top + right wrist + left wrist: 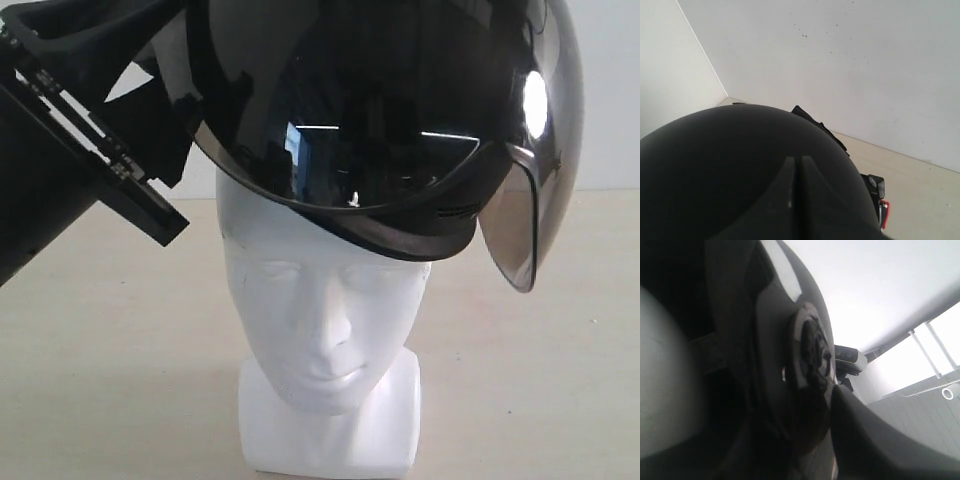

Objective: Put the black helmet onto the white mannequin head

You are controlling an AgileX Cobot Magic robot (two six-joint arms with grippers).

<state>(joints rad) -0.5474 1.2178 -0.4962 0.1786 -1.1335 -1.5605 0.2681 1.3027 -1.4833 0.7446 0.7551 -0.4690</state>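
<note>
No text, label, brand, number or sign can be read on the black helmet (380,100) or the white mannequin head (320,310).

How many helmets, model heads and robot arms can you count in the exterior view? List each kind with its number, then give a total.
helmet: 1
model head: 1
robot arm: 1
Total: 3
</note>
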